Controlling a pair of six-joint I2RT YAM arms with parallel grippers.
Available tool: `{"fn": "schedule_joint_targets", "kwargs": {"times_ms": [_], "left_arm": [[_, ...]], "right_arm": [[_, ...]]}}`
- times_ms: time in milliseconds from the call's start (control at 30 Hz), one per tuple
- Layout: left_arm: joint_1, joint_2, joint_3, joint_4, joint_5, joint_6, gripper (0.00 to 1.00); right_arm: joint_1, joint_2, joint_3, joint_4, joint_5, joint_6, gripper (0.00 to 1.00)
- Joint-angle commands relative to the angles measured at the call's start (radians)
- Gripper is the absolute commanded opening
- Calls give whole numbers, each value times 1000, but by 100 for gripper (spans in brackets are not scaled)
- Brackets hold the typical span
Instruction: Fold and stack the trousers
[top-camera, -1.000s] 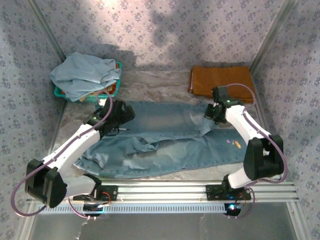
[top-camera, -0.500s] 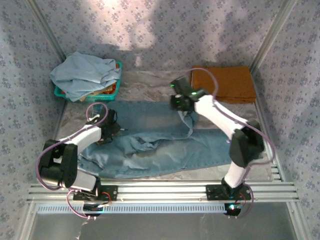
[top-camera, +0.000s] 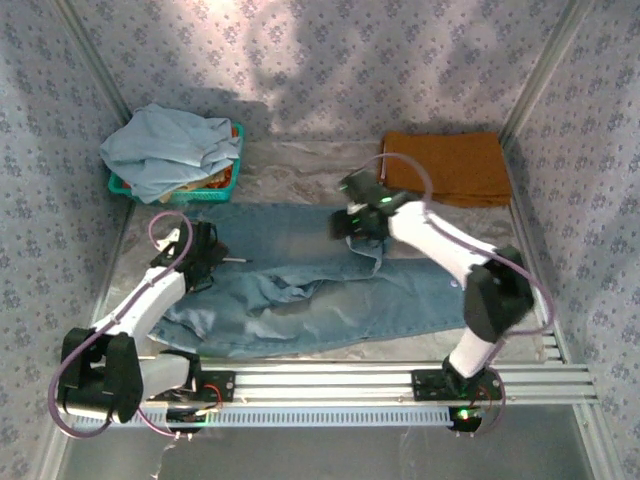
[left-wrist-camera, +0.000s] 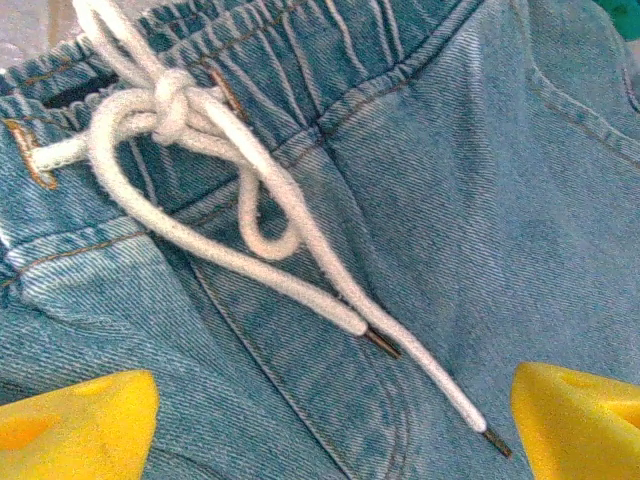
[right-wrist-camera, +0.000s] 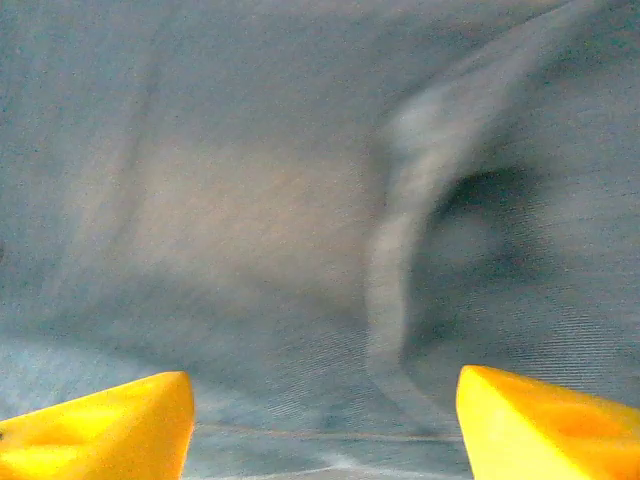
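Jeans (top-camera: 330, 290) lie spread across mid table (top-camera: 290, 165), waistband at L end; raised crease near the middle. L claw (left-wrist-camera: 325, 430) released, fingers wide apart, nothing btwn them; hovers just over waistband & knotted white drawstring (left-wrist-camera: 230, 190). R claw (right-wrist-camera: 320, 430) released too, over the crease, grasping nothing. Orange cloth (top-camera: 445, 165) at far R, apart from jeans.

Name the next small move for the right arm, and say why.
Probably lower the right gripper and close on the raised fold of the trousers: its jaws stand open right over that ridge, and the cloth lies rumpled, not yet folded.
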Motion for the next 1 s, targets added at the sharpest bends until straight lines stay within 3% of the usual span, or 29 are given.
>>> {"fn": "schedule_joint_targets", "kwargs": {"times_ms": [0, 233, 333, 367, 433, 533, 700, 967], "left_arm": [[3, -22, -29, 2, 41, 14, 90], [5, 51, -76, 52, 46, 11, 88], [7, 56, -85, 59, 48, 17, 88], [7, 55, -86, 59, 49, 20, 88], [7, 52, -83, 58, 53, 30, 87], [10, 48, -66, 41, 56, 49, 84], [12, 19, -54, 29, 65, 63, 72], [13, -43, -68, 11, 74, 61, 67]], "right_arm": [[-194, -6, -81, 37, -62, 33, 76], [-358, 187, -42, 108, -261, -2, 74], [-382, 271, -44, 167, -372, 13, 66], [-388, 290, -44, 186, -404, 19, 61], [-391, 307, -43, 213, -440, 20, 29], [-388, 277, -35, 217, -434, 11, 3], [-335, 171, 28, 132, -304, -27, 0], [-69, 109, 262, -95, 68, -150, 0]]}}
